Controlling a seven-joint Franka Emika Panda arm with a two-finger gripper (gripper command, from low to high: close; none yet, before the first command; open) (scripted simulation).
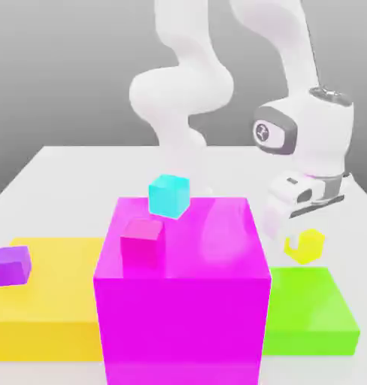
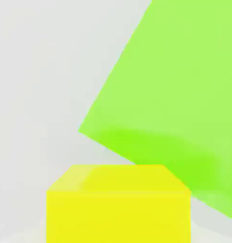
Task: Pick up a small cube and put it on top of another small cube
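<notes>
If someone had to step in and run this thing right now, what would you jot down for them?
Gripper: shut on the small bright-yellow cube, held in the air above the flat green slab.
Other small cubes: cyan cube and pink cube on the big magenta block; purple cube on the flat yellow slab.
Done: pickup.
Left: carry the yellow cube over, set it on another small cube, release.

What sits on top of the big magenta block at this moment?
On the big magenta block sit a small cyan cube near its far edge and a small pink cube nearer the front. The top's far strip behind the cyan cube is covered.
</notes>
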